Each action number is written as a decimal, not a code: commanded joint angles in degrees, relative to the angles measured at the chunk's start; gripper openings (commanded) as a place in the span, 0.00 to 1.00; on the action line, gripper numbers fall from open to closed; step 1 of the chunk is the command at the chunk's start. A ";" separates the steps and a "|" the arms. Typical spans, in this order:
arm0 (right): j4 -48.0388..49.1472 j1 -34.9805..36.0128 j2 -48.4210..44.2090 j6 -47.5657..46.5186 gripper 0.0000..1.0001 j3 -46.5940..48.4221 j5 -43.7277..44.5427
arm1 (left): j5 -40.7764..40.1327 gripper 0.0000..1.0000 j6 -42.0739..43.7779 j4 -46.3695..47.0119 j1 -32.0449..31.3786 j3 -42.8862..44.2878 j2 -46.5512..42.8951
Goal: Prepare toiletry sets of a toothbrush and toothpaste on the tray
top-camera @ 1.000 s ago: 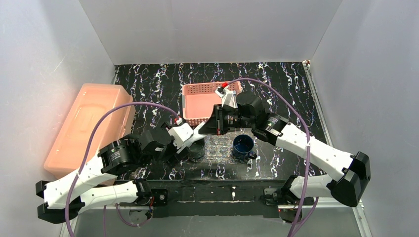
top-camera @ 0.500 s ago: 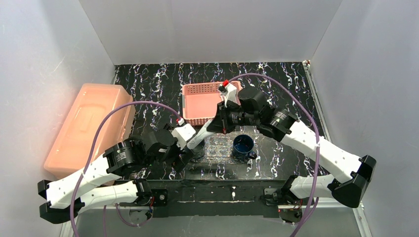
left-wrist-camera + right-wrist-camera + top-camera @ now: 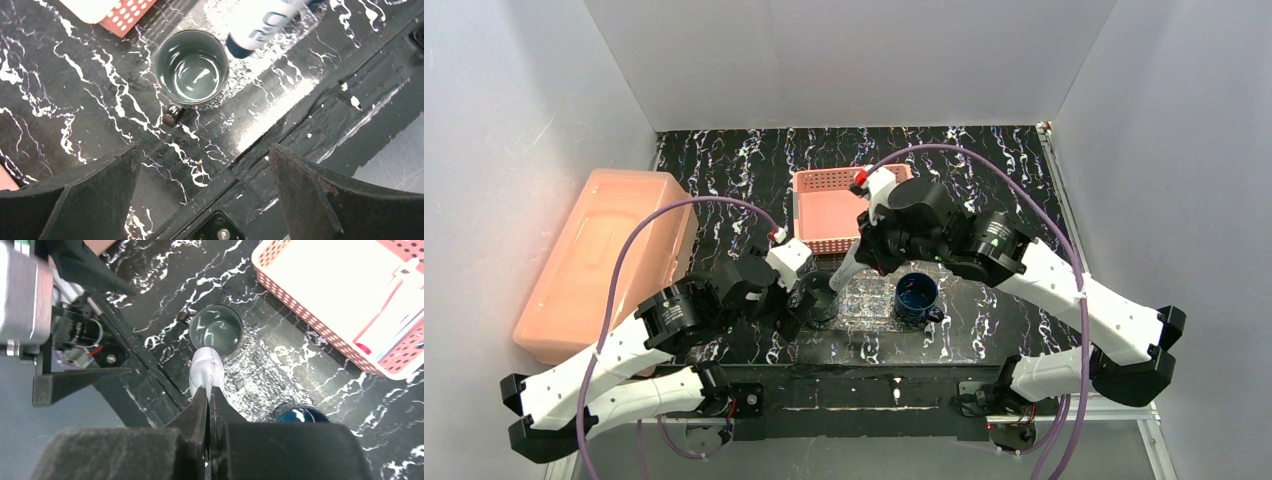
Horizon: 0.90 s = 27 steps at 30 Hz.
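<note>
Right wrist view: the right fingers (image 3: 197, 412) are clenched on the flat end of a white toothpaste tube (image 3: 207, 371). The tube hangs cap-down over the glittery clear tray (image 3: 270, 380), just beside the grey mug (image 3: 191, 68). The left fingers (image 3: 100, 185) are released, spread wide above that mug, gripping nothing.

My left arm (image 3: 609, 350): runs from my near-left base forward and in toward the middle, elbow bent.
My left gripper (image 3: 203, 150): points down at the table, jaws spread wide with nothing between them.
My right arm (image 3: 1074, 290): runs from my near-right base forward and leftward toward the middle.
My right gripper (image 3: 209, 395): points down, jaws pinched together on the flat crimped end of a white toothpaste tube (image 3: 205, 367), which hangs below them.
Spacing: my two grippers are near each other, not touching.
</note>
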 commanded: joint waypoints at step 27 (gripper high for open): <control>-7.16 11.91 9.74 -2.05 0.01 6.25 27.44 | 2.10 0.98 -6.65 6.05 24.99 -7.45 -2.01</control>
